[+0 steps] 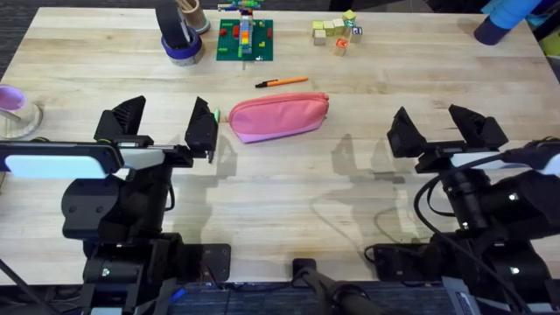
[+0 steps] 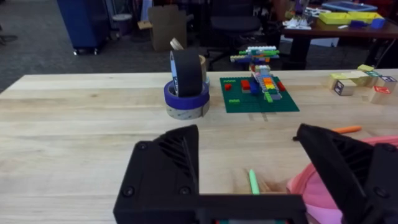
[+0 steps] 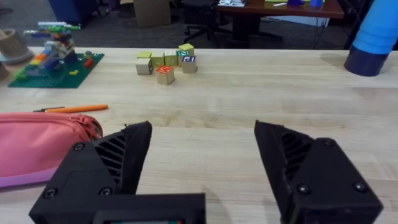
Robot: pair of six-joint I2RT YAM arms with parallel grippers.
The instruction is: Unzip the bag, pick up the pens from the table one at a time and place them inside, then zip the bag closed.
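Both hands hover above the counter [image 1: 289,201] with fingers spread wide, holding nothing. The left hand [image 1: 166,125] has a green pen [image 2: 253,182] beside its right finger, the pink bag [image 1: 280,115] just beside it. The right hand [image 1: 446,127] sits well apart from the bag. Beyond the bag lies an orange pen [image 1: 282,82].

Stacked tape rolls [image 1: 182,42], a green brick baseplate [image 1: 245,41], toy blocks [image 1: 337,32] and a blue cylinder [image 3: 374,45].

The left gripper [image 1: 166,124] hides most of a green pen [image 1: 215,115] beside its finger. The bag [image 2: 339,186] is cut off behind that finger; its zipper is too small to tell.
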